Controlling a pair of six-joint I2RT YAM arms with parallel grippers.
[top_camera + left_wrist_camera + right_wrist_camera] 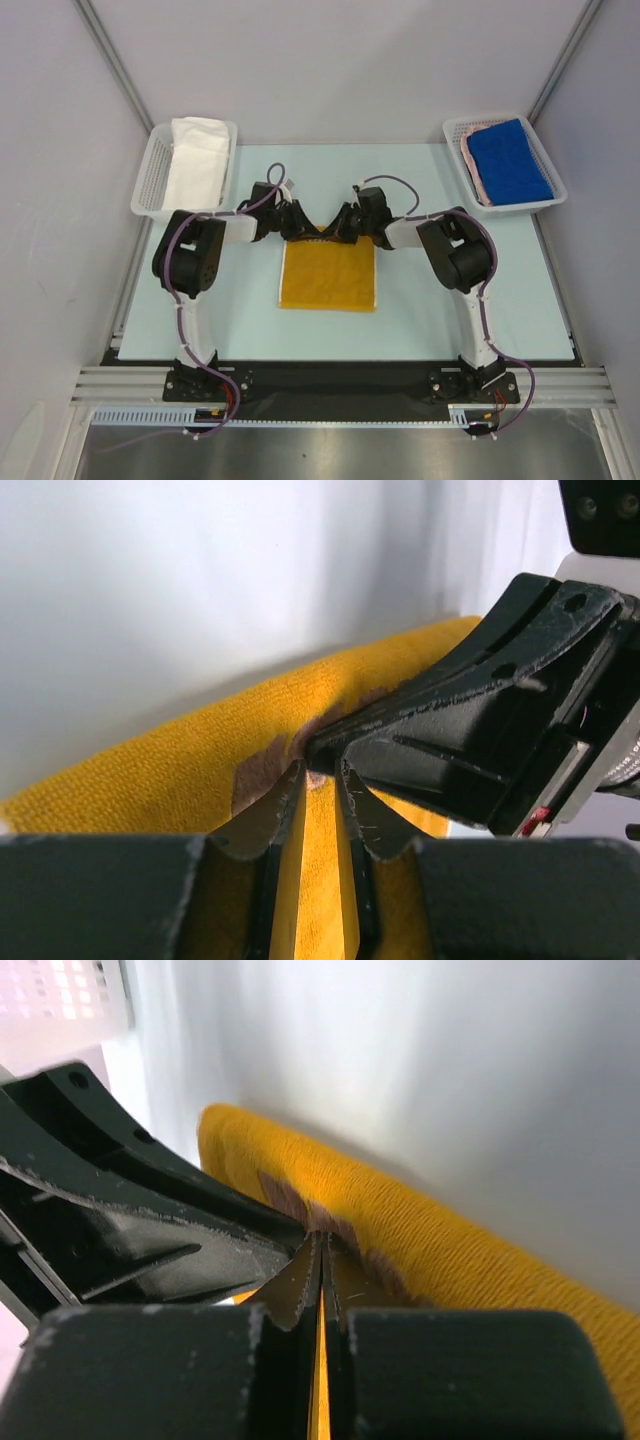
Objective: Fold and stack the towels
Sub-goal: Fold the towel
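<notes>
The yellow-orange towel lies flat in the middle of the table. Both grippers meet at its far edge, tips almost touching. My right gripper is shut on top of the towel near that edge, beside a brown patch. My left gripper is over the towel near the same edge with its jaws narrowly apart and yellow cloth between them. A white towel sits in the left basket. A blue towel lies on a pinkish one in the right basket.
White mesh baskets stand at the back left and back right corners of the pale mat. Grey walls enclose the table on three sides. The arms' bases are bolted at the near edge.
</notes>
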